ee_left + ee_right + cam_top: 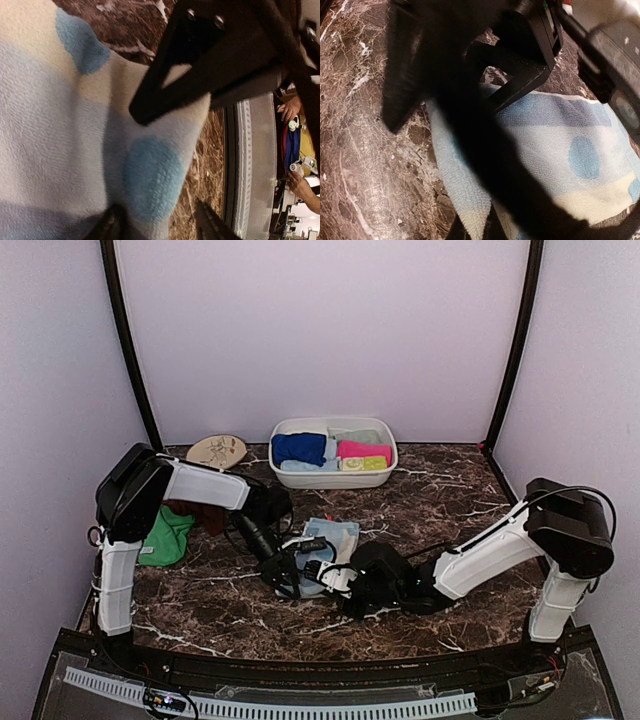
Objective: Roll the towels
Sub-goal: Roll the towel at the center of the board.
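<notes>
Both arms crowd the dotted towel (335, 540); open marble (right side) (450, 500) gives passage.

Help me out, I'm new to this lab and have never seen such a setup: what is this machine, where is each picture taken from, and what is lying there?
These are two robot arms bolted at the near edge of a marble-patterned table. The wide picture comes from a fixed camera above and behind them. The two close-ups come from cameras on the wrists, so each shows its own dark fingers.

Both arms meet at a pale dotted towel in the middle. The left gripper stands partly open over it, apparently holding nothing. The right gripper is shut at the towel's near edge; whether it pinches the cloth is hard to see.

At the back, a white tub holds rolled towels. Beside it lies a leaf-patterned plate. On the left wait a green towel and a rust-brown towel.
</notes>
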`<state>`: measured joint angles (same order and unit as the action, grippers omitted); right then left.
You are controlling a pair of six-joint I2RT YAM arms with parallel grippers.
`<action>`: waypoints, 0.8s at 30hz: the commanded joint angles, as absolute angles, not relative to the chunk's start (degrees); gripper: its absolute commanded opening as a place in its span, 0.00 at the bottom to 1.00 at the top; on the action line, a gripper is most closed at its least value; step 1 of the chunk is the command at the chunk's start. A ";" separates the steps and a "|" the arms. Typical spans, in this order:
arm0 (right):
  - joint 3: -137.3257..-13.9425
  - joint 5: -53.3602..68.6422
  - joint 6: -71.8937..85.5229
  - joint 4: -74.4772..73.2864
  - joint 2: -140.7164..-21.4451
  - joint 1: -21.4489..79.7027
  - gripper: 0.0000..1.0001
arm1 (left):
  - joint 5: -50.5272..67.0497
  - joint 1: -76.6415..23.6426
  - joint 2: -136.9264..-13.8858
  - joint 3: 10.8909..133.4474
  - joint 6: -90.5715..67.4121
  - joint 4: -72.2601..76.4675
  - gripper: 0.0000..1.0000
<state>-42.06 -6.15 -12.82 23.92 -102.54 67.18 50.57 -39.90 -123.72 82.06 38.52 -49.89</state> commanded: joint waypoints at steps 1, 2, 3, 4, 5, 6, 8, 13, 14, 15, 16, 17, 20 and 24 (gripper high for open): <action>-42.62 1.84 -5.81 23.31 -99.39 64.65 0.00 | 43.18 -39.58 -115.90 75.01 36.96 -45.45 0.96; -42.55 3.29 -4.51 22.58 -99.00 64.31 0.00 | 39.31 -39.55 -112.24 72.94 36.21 -42.95 0.99; -42.56 5.94 -3.30 21.51 -98.78 63.87 0.00 | 35.81 -39.56 -109.22 70.87 34.97 -39.79 0.99; -42.54 8.10 -2.06 20.59 -98.51 63.45 0.00 | 31.92 -39.60 -106.11 68.57 33.76 -36.37 0.99; -42.48 10.25 -0.83 19.93 -98.37 62.96 0.00 | 28.02 -39.56 -102.91 66.55 33.14 -33.26 0.99; -42.31 12.37 0.27 19.21 -98.18 62.42 0.00 | 24.24 -39.51 -100.18 64.28 32.72 -29.39 0.99; -42.18 17.20 2.88 18.50 -98.07 61.06 0.00 | 14.48 -39.38 -95.80 60.98 30.93 -23.51 0.99; -42.83 28.67 10.73 18.33 -100.65 56.47 0.00 | 16.65 -38.56 -92.08 55.62 37.25 -20.74 0.99; -43.16 30.60 12.40 18.51 -101.28 55.55 0.00 | 20.45 -38.57 -91.34 55.98 37.67 -21.49 0.99; -43.46 32.15 14.21 18.68 -101.98 54.73 0.00 | 23.88 -38.88 -90.54 56.34 37.78 -21.75 0.99; -43.80 33.82 15.70 18.85 -102.75 53.93 0.00 | 26.27 -39.48 -89.73 56.54 38.21 -21.75 0.97; -44.07 35.28 17.32 19.09 -103.66 53.04 0.00 | 27.62 -40.26 -89.17 56.87 38.76 -21.79 0.93; -44.57 38.08 20.15 19.21 -105.93 51.35 0.00 | 29.77 -42.97 -90.50 59.37 40.81 -24.08 0.82; -45.50 38.84 21.95 17.28 -108.32 49.47 0.00 | 28.94 -47.52 -92.91 61.94 44.41 -26.67 0.77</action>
